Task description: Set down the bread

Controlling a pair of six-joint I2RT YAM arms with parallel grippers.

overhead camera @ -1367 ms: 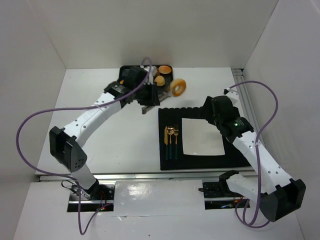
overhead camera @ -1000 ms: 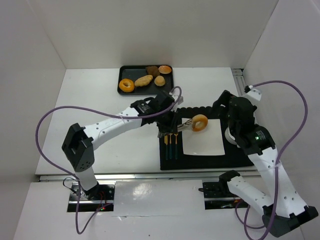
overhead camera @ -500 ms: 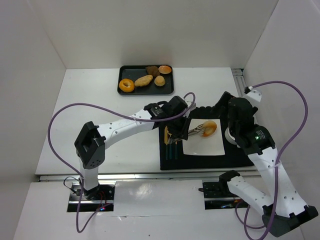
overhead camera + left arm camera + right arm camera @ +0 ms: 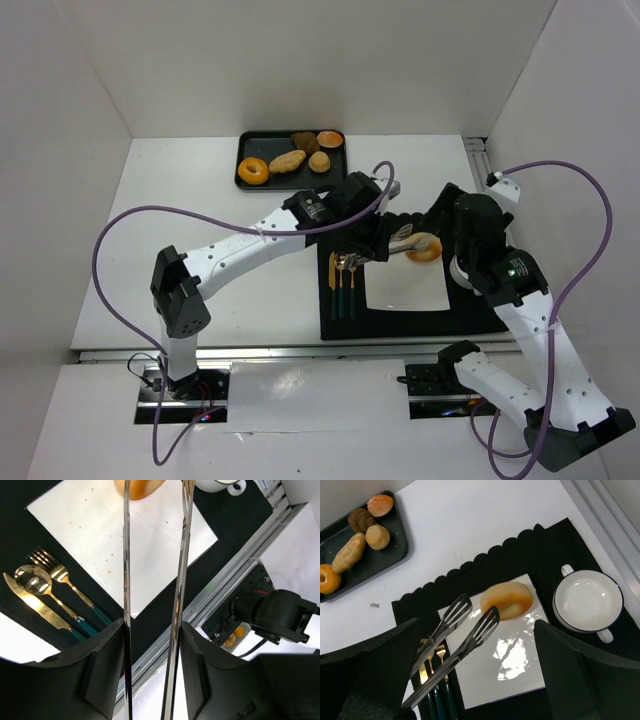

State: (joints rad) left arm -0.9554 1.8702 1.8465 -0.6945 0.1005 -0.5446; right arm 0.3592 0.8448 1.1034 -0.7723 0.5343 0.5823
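Note:
The bread, a glazed ring [image 4: 426,247], lies on the far corner of the white square plate [image 4: 405,290]. It also shows in the right wrist view [image 4: 507,600] and at the top of the left wrist view [image 4: 140,486]. My left gripper [image 4: 365,240] [image 4: 152,625] is shut on metal tongs [image 4: 455,640] [image 4: 126,570]. The tong blades are spread apart, one reaching over the bread and not touching it. My right gripper [image 4: 447,215] [image 4: 475,630] hovers open and empty above the plate [image 4: 515,670].
A black placemat [image 4: 420,322] lies under the plate. Gold cutlery [image 4: 343,282] lies left of the plate. A white two-handled cup [image 4: 588,600] stands to its right. A black tray [image 4: 300,180] with several other breads is at the back. A metal rail [image 4: 480,160] runs along the right.
My left gripper carried the bread in the tongs from the tray to the plate. The tongs have now opened and drawn back, leaving the bread on the plate. The right arm stayed over the plate.

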